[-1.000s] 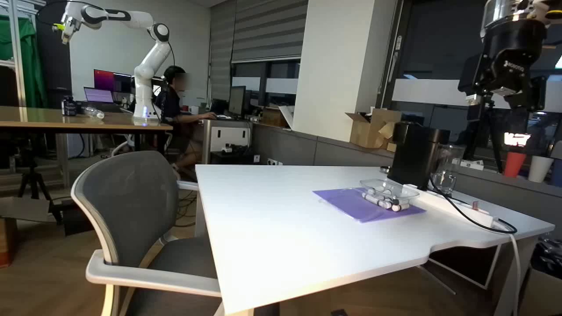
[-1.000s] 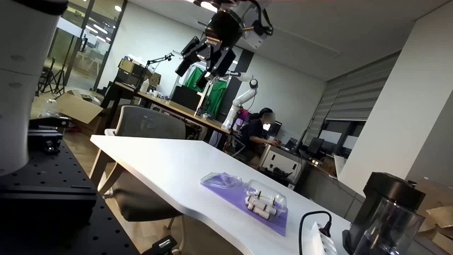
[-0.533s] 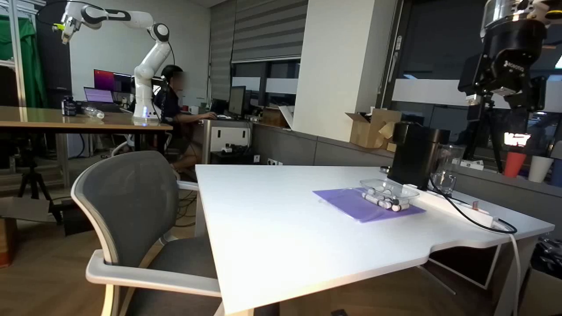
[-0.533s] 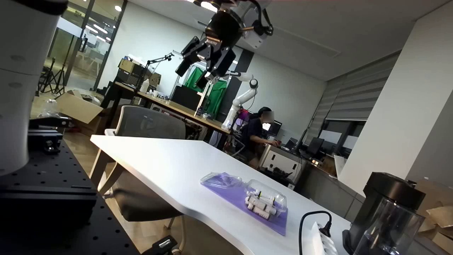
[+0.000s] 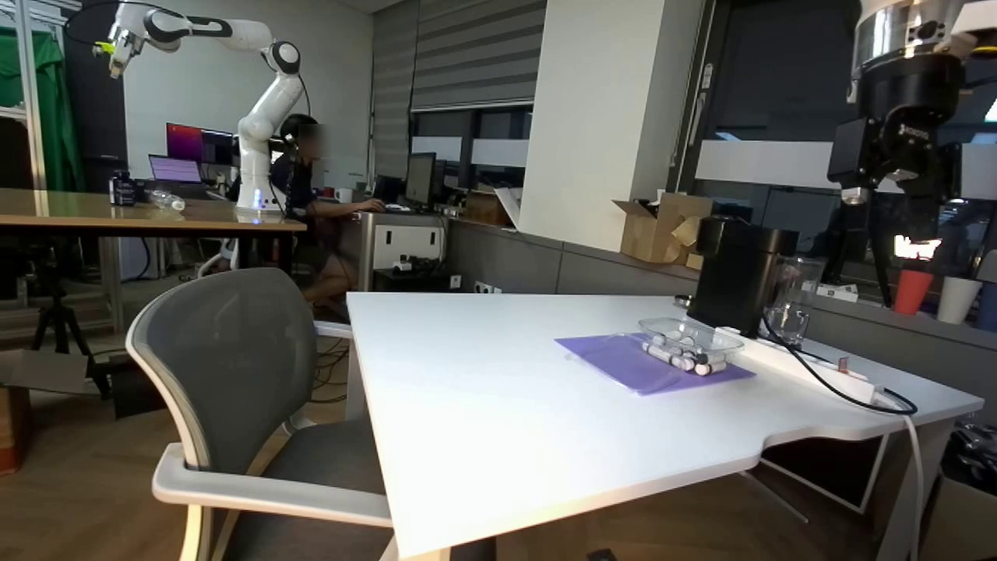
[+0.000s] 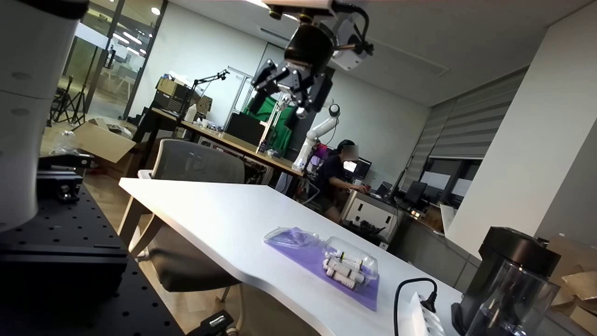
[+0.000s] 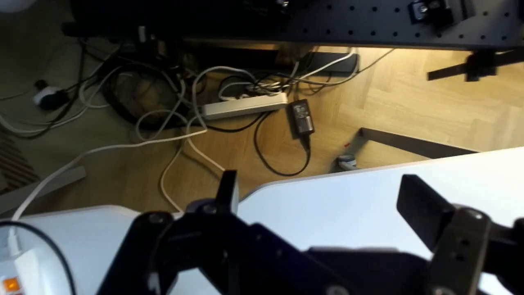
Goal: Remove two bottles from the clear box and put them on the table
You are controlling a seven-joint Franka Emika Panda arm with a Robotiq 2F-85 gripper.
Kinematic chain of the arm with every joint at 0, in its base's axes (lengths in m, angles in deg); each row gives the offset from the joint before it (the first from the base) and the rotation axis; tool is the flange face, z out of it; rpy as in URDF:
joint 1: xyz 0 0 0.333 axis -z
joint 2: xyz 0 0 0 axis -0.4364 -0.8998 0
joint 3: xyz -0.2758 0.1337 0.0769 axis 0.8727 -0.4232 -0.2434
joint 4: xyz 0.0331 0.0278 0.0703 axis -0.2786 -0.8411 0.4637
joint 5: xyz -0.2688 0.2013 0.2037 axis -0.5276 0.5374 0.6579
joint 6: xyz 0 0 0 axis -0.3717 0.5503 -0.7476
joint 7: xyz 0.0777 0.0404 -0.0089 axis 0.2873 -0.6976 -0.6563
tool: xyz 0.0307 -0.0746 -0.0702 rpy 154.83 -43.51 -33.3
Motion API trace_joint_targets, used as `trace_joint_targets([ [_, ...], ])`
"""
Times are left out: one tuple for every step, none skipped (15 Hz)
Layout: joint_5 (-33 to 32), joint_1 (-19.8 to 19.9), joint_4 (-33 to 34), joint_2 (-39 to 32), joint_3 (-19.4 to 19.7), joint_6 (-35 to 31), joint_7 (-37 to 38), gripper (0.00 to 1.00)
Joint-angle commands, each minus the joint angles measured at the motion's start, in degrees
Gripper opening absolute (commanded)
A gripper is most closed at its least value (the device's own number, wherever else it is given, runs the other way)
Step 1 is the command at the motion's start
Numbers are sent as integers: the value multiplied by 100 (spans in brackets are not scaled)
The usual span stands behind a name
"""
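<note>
The clear box [image 5: 728, 343] sits on the purple mat on the white table [image 5: 483, 413], and it also shows in an exterior view [image 6: 364, 252]. Several small whitish bottles [image 5: 671, 358] lie in it, some with dark bands or caps; they also show in an exterior view [image 6: 343, 269]. My gripper [image 5: 888, 212] is open and empty, high above the table, and also shows in an exterior view [image 6: 273, 113]. In the wrist view the two fingertips [image 7: 321, 190] are wide apart over the table edge. The box and bottles are out of the wrist view.
A transparent lid [image 6: 291, 237] lies open beside the box on the purple mat [image 6: 303, 259]. A white power strip [image 5: 810, 370] with a black cable is close to the box. A tall black appliance [image 5: 732, 273] stands behind. A chair [image 5: 234, 366] is at the table's side.
In the last half second my gripper has moved rightward and slightly down in an exterior view and tilted a little. It stays open. The box and bottles have not moved.
</note>
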State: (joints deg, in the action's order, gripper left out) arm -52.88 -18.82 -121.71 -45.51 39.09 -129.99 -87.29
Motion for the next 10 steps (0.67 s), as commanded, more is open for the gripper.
trace_joint_targets([
  [-956,296,493,-779,-91,-845,106,100],
  [-1170,374,587,-961,-69,-1208,196,100],
  [-1338,456,692,-1148,-44,-1541,270,100],
  [-1474,527,845,-1358,-26,-1736,270,100],
  [-1617,604,992,-1550,-28,-1836,273,100],
  [-1921,690,1199,-1763,-82,-1750,248,100],
  [-2131,728,1397,-1948,-90,-1640,213,100],
  [-2325,744,1575,-2111,-74,-1573,173,100],
  [-2398,716,1764,-2253,-41,-1408,-11,100],
  [-2322,668,1963,-2377,-15,-1169,-175,100],
])
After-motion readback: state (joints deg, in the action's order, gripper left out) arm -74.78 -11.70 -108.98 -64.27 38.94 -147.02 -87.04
